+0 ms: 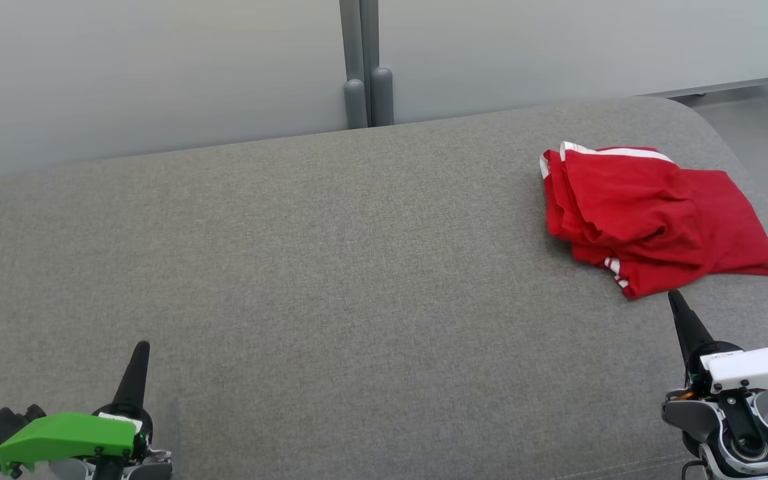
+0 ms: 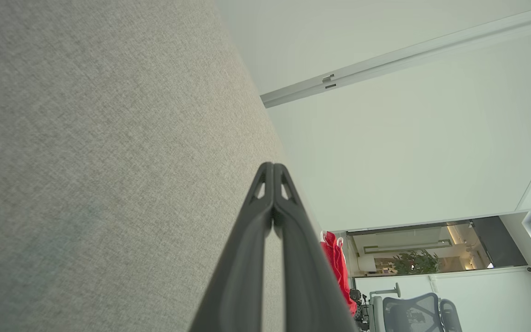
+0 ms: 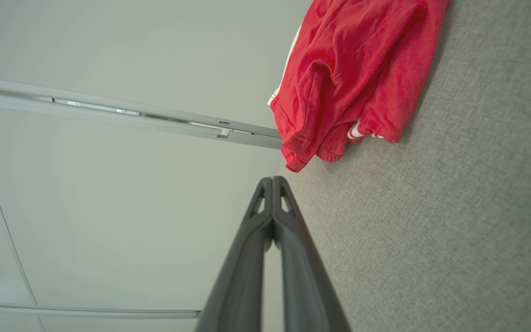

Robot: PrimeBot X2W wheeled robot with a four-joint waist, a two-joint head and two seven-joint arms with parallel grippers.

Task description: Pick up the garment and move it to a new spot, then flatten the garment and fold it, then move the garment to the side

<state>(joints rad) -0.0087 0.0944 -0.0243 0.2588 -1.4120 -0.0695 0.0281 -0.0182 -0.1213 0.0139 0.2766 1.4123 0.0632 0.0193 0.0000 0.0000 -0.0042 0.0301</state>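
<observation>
Garment: the red garment (image 1: 651,217) lay in a loose, layered bundle with white stripes showing at its edges. It sat at the far right of the grey surface (image 1: 331,267), near the rounded corner.
Why there: a spot off to one side suited the task's last step. But the layers were uneven and rumpled, so it might as well have been a bundle not yet flattened. I could not tell which.
Left tool: the left tool (image 1: 141,350) was closed, its fingers pressed together on nothing. It was low over the near left of the surface, well apart from the garment.
Right tool: the right tool (image 1: 676,300) was likewise closed and empty. Its tip pointed at the garment's near striped corner, close to it but not touching.
Why held so: both looked parked, narrow and out of the cloth's way, so nothing could snag.
Next need: any grasp would have called for the right tool to open first, and the near corner was the handiest hold.
Risk: a careless tug could have slid the bundle over the right edge.
</observation>
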